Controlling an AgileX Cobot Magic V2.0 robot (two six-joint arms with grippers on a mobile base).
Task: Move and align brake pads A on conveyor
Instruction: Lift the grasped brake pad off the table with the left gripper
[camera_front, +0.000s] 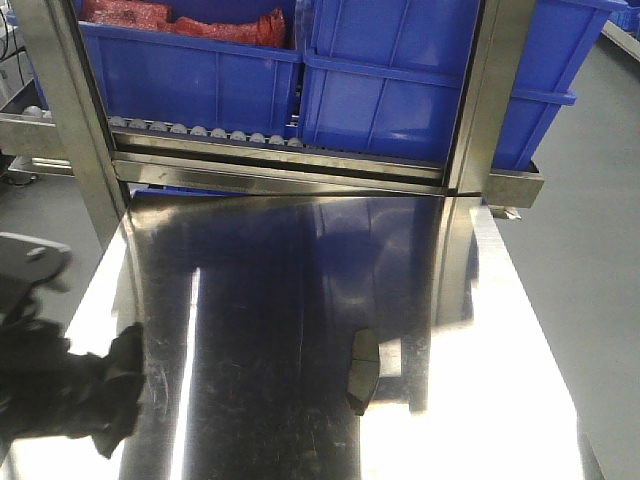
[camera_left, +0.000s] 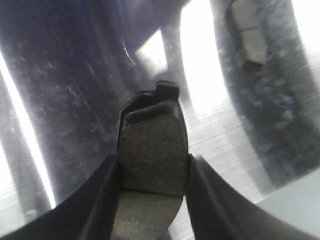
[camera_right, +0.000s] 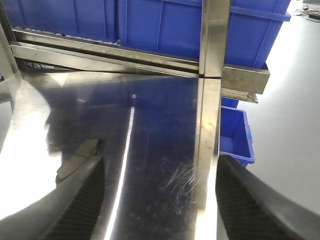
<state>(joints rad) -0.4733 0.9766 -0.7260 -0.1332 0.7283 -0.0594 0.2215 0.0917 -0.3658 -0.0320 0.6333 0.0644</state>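
A grey-brown brake pad (camera_left: 152, 145) is clamped between the dark fingers of my left gripper (camera_left: 153, 164), well above the shiny steel tabletop (camera_left: 70, 75). In the front view that gripper (camera_front: 112, 392) is at the table's near left corner. Another brake pad (camera_front: 362, 372) lies flat on the steel near the table's middle. It also shows in the left wrist view, where this pad (camera_left: 248, 36) is at the upper right, and in the right wrist view, where the pad (camera_right: 80, 154) is partly behind the left finger. My right gripper (camera_right: 160, 164) hangs open over bare steel. A line of rollers is in view behind the table.
Blue plastic bins (camera_front: 390, 90) stand on a roller rack behind the table, one holding red bags (camera_front: 225, 25). Steel frame posts (camera_front: 490, 100) rise at the table's back edge. A blue bin (camera_right: 235, 132) sits on the floor off the right edge.
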